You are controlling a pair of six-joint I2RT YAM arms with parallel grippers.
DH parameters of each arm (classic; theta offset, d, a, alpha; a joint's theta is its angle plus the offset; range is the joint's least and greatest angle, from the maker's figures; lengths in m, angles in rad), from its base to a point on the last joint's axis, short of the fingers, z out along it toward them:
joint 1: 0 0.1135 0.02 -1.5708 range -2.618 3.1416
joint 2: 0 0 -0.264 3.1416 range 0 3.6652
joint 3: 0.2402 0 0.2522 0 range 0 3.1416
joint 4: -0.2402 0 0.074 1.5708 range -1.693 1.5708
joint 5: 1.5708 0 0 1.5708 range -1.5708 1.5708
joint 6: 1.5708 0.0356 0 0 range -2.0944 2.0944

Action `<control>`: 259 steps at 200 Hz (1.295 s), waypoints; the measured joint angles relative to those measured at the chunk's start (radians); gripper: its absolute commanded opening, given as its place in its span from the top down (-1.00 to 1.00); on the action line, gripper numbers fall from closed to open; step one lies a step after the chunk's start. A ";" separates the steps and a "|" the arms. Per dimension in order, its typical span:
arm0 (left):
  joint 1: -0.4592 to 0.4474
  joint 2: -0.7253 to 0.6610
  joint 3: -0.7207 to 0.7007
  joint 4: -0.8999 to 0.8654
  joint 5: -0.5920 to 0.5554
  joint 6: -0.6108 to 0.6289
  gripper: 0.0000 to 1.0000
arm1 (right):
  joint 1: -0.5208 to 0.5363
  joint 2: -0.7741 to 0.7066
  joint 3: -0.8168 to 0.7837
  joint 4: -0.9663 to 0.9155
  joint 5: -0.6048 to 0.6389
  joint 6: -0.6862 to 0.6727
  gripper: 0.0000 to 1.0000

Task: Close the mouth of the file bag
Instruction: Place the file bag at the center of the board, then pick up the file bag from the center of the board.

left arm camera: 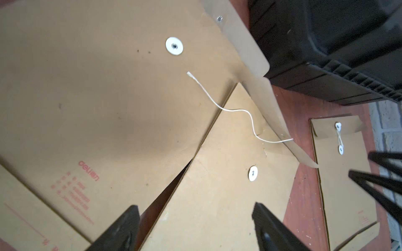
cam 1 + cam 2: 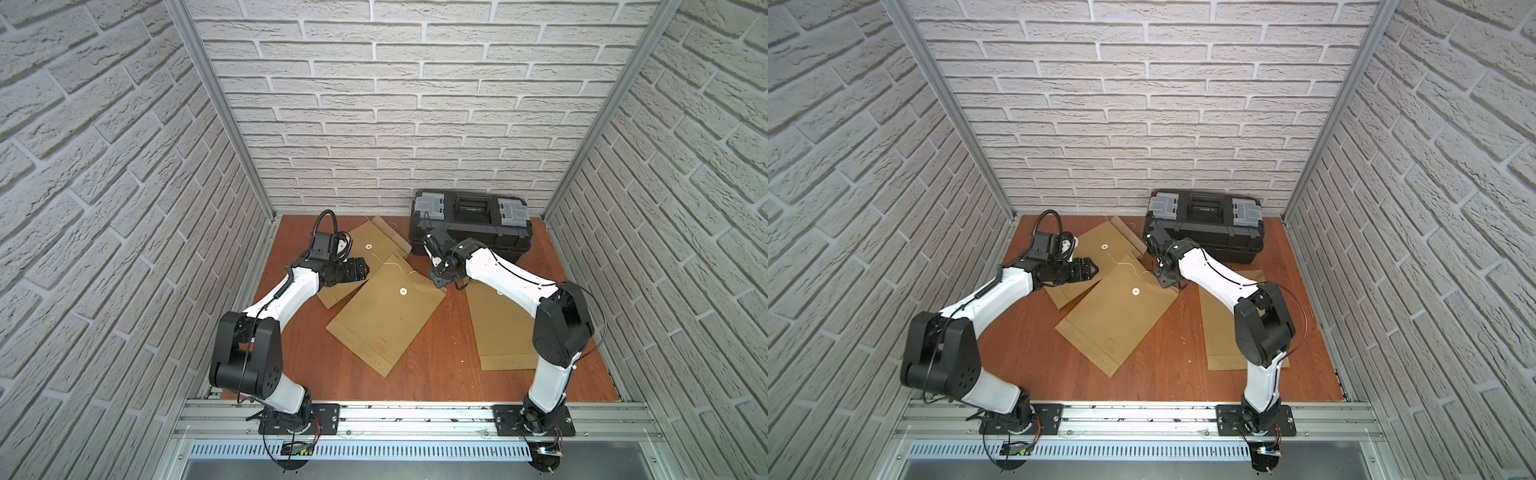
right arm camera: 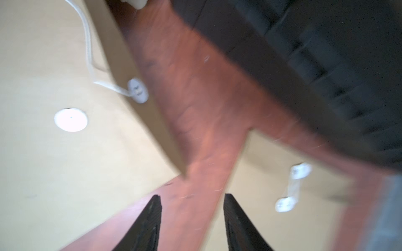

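Observation:
A brown file bag (image 2: 386, 324) lies slanted in the middle of the table, its white button (image 2: 402, 291) facing up. Its flap (image 1: 273, 108) stands raised, not flat on the bag. A loose white string (image 1: 237, 110) runs from the flap's button (image 3: 139, 90) across a neighbouring bag. My left gripper (image 2: 366, 268) hovers open over the bag's left upper edge, nothing between its fingers (image 1: 128, 219). My right gripper (image 2: 439, 282) is open beside the flap's right corner, over bare wood, its fingers (image 3: 155, 208) empty.
A second file bag (image 2: 374, 241) with an open flap lies behind, partly under the middle one. A third bag (image 2: 498, 332) on the right has its string wound (image 1: 339, 139) between both buttons. A black toolbox (image 2: 469, 228) stands at the back right, close to my right wrist.

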 measured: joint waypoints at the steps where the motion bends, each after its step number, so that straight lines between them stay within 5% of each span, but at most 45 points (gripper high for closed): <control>1: -0.001 0.004 0.001 -0.001 -0.001 0.000 -0.78 | 0.001 -0.003 -0.007 0.003 -0.005 0.006 -0.03; 35: -0.009 0.144 0.063 -0.038 -0.010 0.026 -0.76 | 0.056 -0.079 -0.285 0.171 -0.236 0.393 -0.01; 68: -0.013 0.214 0.080 -0.078 -0.009 0.052 -0.77 | 0.093 -0.006 -0.298 0.295 -0.336 0.574 0.01; 147: -0.013 0.248 0.029 -0.051 0.142 0.029 -0.66 | 0.103 0.132 -0.172 0.372 -0.359 0.613 0.01; 209: 0.039 0.193 -0.074 0.023 0.342 -0.071 -0.32 | 0.071 0.141 -0.182 0.403 -0.380 0.585 0.02; 259: 0.037 0.181 -0.075 0.050 0.470 -0.113 0.20 | 0.049 0.142 -0.184 0.405 -0.394 0.562 0.03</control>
